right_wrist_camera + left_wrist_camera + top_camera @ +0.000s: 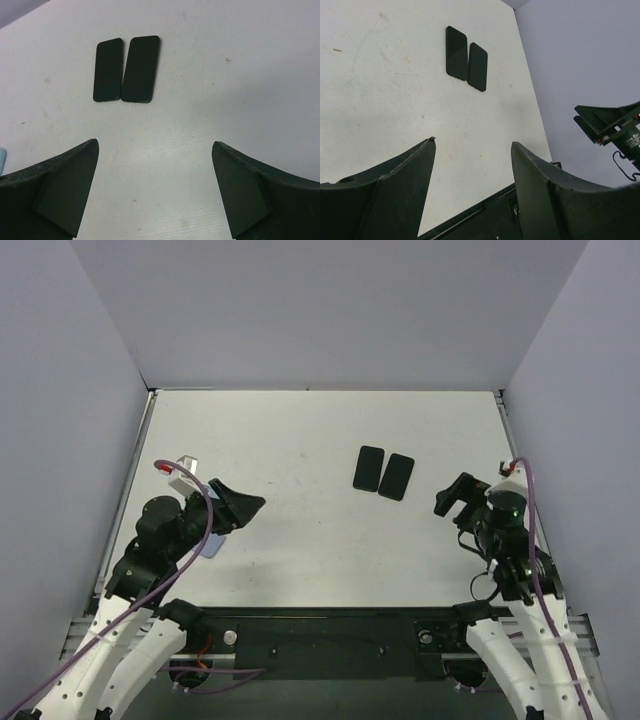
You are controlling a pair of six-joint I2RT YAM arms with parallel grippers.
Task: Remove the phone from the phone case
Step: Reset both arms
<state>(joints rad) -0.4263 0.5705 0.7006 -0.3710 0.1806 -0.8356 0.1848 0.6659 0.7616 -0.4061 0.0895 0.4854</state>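
A dark slab [368, 469] and a second slab [397, 476] are laid flat, side by side, right of centre on the table [300, 540]. Bare tabletop is left around them; walls [330, 310] are set on three sides.

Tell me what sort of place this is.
Probably a robot lab test cell: white table boxed in by blank panels, left arm and right arm bolted at its near edge.
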